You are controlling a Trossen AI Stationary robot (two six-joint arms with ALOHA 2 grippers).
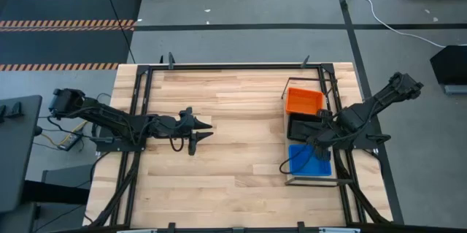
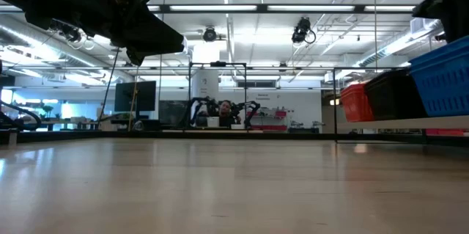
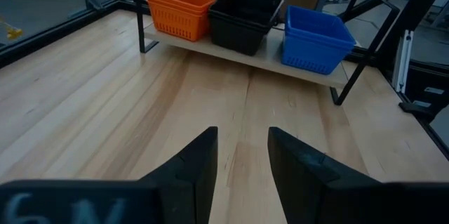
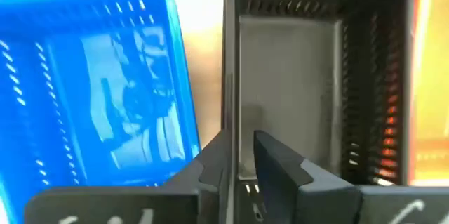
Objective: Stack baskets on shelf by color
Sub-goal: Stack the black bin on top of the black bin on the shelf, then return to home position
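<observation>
Right gripper (image 4: 242,161) sat over near wall of black perforated plastic basket (image 1: 303,127), fingers straddling rim, narrowly parted. Basket mid-shelf between orange and blue. Left gripper (image 1: 198,132) part open, mid-table.

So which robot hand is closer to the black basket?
The right gripper. It is right above the black basket on the shelf. The left gripper hovers far off, mid-table.

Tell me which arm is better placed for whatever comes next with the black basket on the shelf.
The right arm, probably. Its end effector hangs at the black basket's rim on the shelf, fingers narrowly parted. The left end effector sits open over bare table, away from the baskets.
</observation>
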